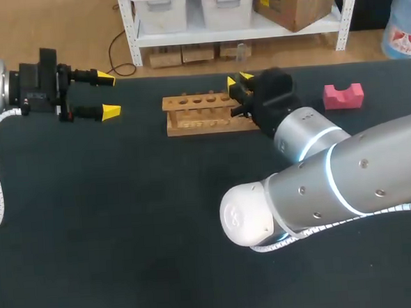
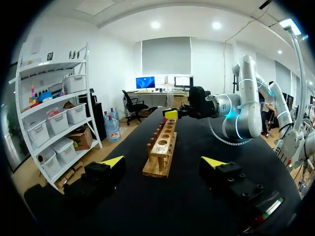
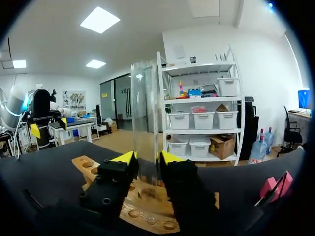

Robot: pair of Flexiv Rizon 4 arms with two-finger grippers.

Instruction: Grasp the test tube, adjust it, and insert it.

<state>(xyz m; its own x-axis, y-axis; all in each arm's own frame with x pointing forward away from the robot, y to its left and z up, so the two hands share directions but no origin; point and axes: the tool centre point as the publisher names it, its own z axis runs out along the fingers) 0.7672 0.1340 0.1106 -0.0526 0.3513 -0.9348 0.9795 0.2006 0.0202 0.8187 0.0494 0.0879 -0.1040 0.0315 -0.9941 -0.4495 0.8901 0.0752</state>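
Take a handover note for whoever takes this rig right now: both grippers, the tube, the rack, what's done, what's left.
Right gripper: opening around the test tube, upright in a hole at the wooden rack's right end; the tube's lower end is hidden.
Left gripper: open, empty, apart from the rack, beyond its left end.
Done: grasp, upright adjustment, insertion.
Left: finish the release, draw the gripper back.
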